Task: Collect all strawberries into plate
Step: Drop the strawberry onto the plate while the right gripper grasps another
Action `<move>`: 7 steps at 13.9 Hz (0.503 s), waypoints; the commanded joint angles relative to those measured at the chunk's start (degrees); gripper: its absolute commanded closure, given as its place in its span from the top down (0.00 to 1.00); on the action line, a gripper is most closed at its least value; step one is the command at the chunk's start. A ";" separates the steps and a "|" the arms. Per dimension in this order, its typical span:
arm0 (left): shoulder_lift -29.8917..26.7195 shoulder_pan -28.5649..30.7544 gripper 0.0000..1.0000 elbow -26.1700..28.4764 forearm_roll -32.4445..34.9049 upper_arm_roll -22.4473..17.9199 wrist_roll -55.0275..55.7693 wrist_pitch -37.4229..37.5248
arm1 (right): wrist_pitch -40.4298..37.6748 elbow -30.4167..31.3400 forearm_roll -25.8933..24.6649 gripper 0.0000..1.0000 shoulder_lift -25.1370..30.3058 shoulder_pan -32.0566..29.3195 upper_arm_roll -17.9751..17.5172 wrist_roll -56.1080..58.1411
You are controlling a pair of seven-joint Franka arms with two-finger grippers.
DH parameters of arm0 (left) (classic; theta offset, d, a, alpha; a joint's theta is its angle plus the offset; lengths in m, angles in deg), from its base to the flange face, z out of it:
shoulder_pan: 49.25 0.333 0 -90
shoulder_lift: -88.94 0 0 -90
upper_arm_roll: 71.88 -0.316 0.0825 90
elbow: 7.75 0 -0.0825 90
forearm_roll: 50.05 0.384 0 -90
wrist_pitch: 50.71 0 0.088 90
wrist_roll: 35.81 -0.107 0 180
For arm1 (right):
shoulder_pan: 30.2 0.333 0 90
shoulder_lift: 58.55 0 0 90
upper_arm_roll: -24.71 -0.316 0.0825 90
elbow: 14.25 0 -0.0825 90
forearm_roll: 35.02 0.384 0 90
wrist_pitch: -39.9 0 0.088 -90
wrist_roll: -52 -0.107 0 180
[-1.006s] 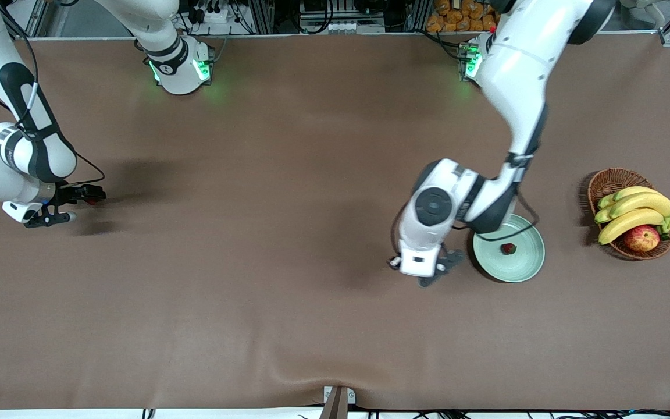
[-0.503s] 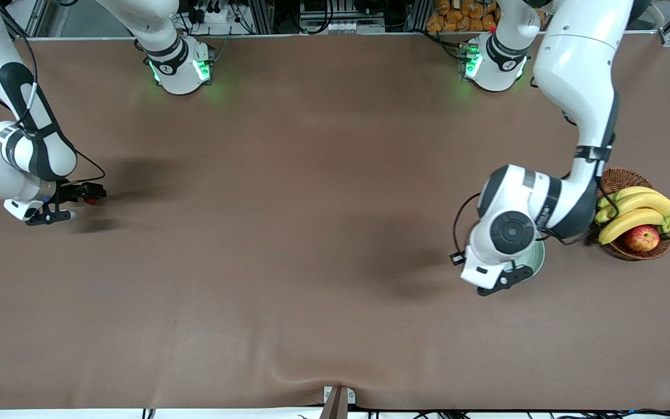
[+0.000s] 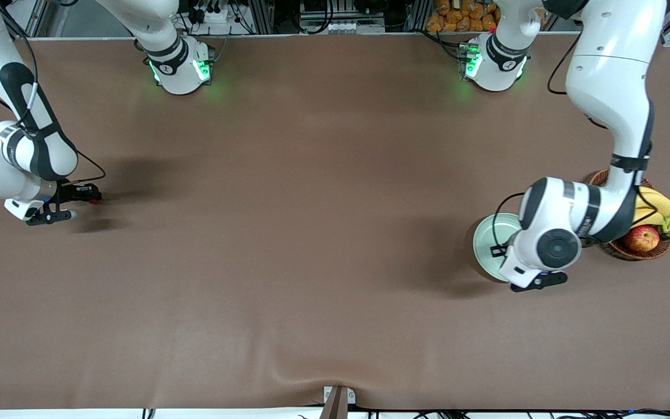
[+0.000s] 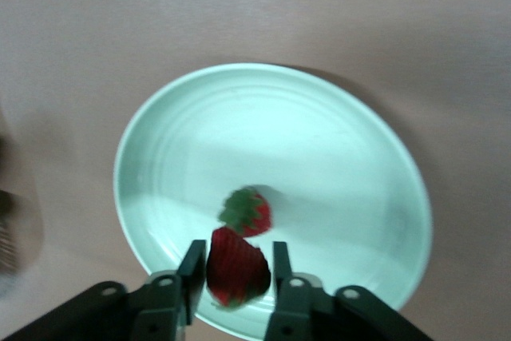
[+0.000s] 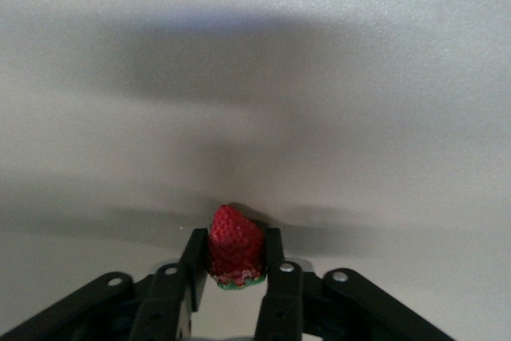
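Note:
The mint-green plate (image 3: 488, 240) lies near the left arm's end of the table, partly hidden by the left arm. In the left wrist view one strawberry (image 4: 247, 211) lies in the plate (image 4: 319, 141). My left gripper (image 3: 537, 281) is over the plate's edge, shut on a second strawberry (image 4: 237, 273); it shows in its wrist view (image 4: 235, 257). My right gripper (image 3: 91, 198) is low over the table at the right arm's end, shut on a third strawberry (image 3: 96, 201). That strawberry (image 5: 236, 241) sits between the gripper's (image 5: 234, 259) fingers with its green cap toward the wrist.
A brown wicker basket (image 3: 658, 250) with bananas (image 3: 655, 203) and a red-yellow apple (image 3: 642, 237) stands beside the plate, toward the left arm's end. The brown cloth has a ripple near the front edge (image 3: 312, 372).
The left arm has swung toward its end of the table, and its gripper now hangs over the plate with a strawberry. The right gripper has barely shifted.

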 commanded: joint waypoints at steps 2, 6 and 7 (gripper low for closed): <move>-1.98 -0.11 1.00 1.40 0.44 0.95 -0.17 -0.26 | 5.24 1.26 -1.23 0.00 0.82 -1.11 -0.85 4.79; -3.04 -0.02 1.00 0.43 -0.52 0.95 -0.17 -0.17 | 4.98 -5.41 -0.71 0.00 0.82 4.85 -2.07 4.53; -3.21 -0.11 1.00 -0.44 -0.61 0.95 -0.17 0.35 | 4.72 -6.82 -0.44 0.00 0.82 7.30 -3.12 4.27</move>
